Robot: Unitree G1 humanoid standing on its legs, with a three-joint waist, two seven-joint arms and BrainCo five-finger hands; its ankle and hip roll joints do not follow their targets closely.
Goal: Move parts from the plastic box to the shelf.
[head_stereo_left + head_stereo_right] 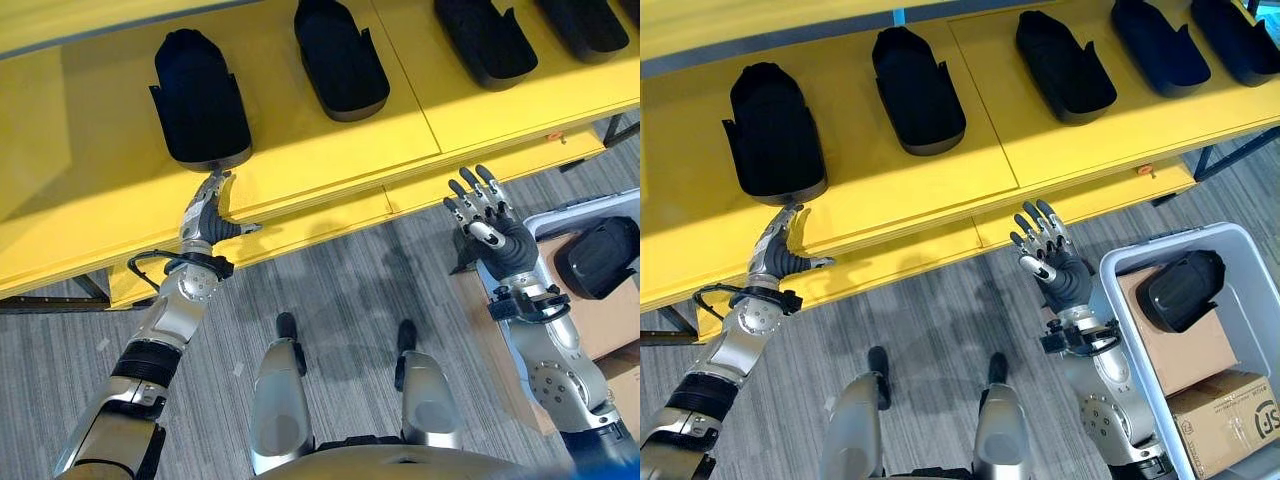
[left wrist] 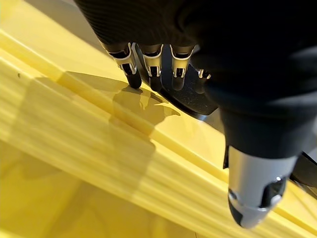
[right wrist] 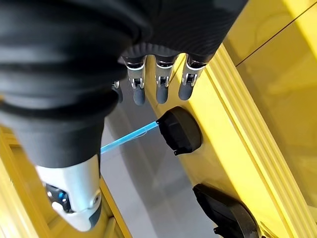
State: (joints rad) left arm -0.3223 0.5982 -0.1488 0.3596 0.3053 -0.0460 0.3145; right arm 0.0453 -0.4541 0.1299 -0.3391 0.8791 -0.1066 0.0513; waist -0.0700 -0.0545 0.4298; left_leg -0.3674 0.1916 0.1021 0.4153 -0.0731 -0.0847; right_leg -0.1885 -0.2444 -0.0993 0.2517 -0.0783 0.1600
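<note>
Presently: left hand (image 1: 778,252) extended open at leftmost part (image 1: 773,132), shelf (image 1: 940,185) front edge, seemingly for seating | right hand (image 1: 1052,258) spread, empty | one part (image 1: 1181,290) left in plastic box (image 1: 1110,268).

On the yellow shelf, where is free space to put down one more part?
Bare shelf lies left of the leftmost part, whose near edge the left hand touches. Another patch lies along the front edge. The row of parts behind is crowded.
</note>
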